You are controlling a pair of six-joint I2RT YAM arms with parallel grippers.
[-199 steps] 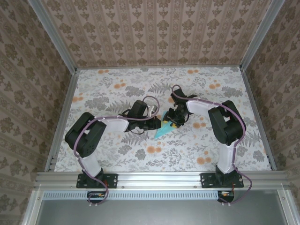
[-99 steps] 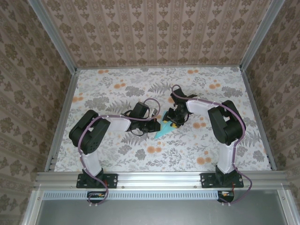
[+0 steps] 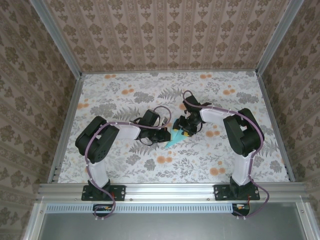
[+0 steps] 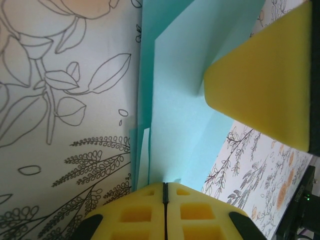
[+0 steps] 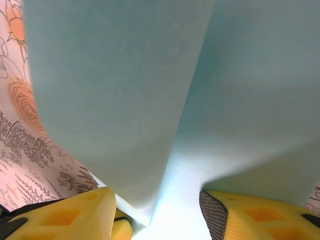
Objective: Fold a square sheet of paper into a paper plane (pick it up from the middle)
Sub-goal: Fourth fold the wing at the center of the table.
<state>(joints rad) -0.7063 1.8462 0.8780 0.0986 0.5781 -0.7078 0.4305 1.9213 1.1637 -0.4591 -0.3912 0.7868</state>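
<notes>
While both arms are reaching inward from their bases at the near edge, the two grippers are meeting over the middle of the flowered tabletop (image 3: 125, 165), about midway between its left and right edges. The turquoise paper (image 3: 174, 139) is sitting between them as a narrow folded shape. Its pointed end is aiming toward the near-left, and its wider end is tucked under the gripper heads.

The left gripper (image 3: 166, 134) is coming at the paper from the left side. In the left wrist view its yellow pads (image 4: 145, 215) are pressing flat against each other, leaving only a thin seam. The paper's layered edge is running straight down into that seam, so this gripper is pinching the paper there. Several stacked layers are showing along that edge, with a long crease running away from the pads.

The right gripper (image 3: 183, 131) is approaching from the right side. Its jaws are standing apart in the right wrist view, one yellow finger (image 5: 85, 215) sitting low on the left and the other low on the right. A creased fold of the paper is spreading across the gap between them. Seen from the left wrist, one of those right fingers (image 4: 270, 85) is resting its tip against the flat face of the paper.
</notes>
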